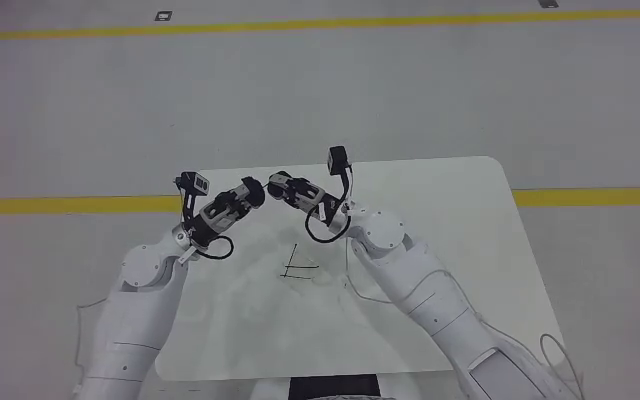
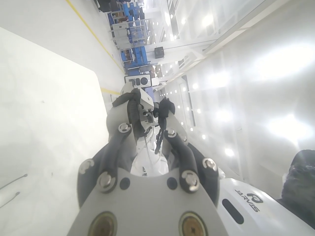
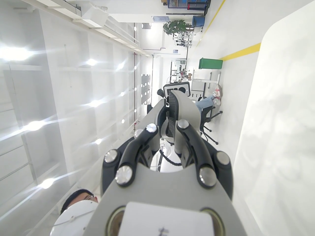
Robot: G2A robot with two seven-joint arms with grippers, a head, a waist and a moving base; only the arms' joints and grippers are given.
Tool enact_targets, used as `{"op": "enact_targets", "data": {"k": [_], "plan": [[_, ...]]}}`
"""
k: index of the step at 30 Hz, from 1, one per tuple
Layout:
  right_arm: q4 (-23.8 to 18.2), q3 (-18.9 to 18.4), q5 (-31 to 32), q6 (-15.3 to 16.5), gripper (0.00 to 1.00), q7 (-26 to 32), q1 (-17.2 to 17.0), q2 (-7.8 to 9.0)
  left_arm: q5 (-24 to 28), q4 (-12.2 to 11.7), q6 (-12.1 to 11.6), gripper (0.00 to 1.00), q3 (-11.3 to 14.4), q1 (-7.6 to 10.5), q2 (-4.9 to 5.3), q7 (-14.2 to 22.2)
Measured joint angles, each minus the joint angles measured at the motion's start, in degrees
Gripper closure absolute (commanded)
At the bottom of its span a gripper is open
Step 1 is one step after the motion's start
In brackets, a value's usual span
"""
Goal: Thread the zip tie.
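Both grippers hang in the air above the white table [image 1: 450,200], tip to tip. My left gripper [image 1: 254,190] is open, and its black-tipped fingers [image 2: 166,104] stand apart just short of the nose of my right gripper [image 2: 145,111]. My right gripper [image 3: 169,100] has its pads pressed together on the end of a thin black zip tie. A thin dark strip [image 2: 158,139] hangs between the left fingers, and I cannot tell whether it is that zip tie. Several black zip ties [image 1: 297,266] lie crossed on the table below the arms, and thin ties [image 2: 14,181] lie on the table in the left wrist view.
The table's far edge runs just beyond the grippers, with grey floor and a yellow line [image 1: 90,204] behind it. The rounded far right corner [image 1: 495,165] of the table is bare. A black cable [image 1: 322,236] loops under the right wrist.
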State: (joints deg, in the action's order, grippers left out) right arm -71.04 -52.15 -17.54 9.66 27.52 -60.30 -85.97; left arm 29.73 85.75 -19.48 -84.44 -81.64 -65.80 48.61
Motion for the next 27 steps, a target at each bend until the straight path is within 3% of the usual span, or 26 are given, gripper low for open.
{"op": "enact_targets", "data": {"k": [7,15,17,27], "plan": [[-0.47,-0.14,0.30,-0.09,1.00,-0.28,-0.49,-0.08,0.18,0.35,0.00,1.00,0.13,-0.52,0.20,0.01],[-1.00,-0.35,0.84,-0.25,1.00,-0.57,-0.92,-0.13,0.30,0.39,0.00,1.00,0.19,-0.65,0.43,0.03],[-1.08,-0.41,0.93,-0.25,0.00,-0.59,-1.01,-0.14,0.32,0.44,0.00,1.00,0.14,-0.71,0.48,-0.01],[-2.55,-3.23,1.96,-0.06,0.00,-2.73,-3.25,0.48,1.38,1.40,0.00,1.00,-1.73,-1.86,0.93,2.24]]}}
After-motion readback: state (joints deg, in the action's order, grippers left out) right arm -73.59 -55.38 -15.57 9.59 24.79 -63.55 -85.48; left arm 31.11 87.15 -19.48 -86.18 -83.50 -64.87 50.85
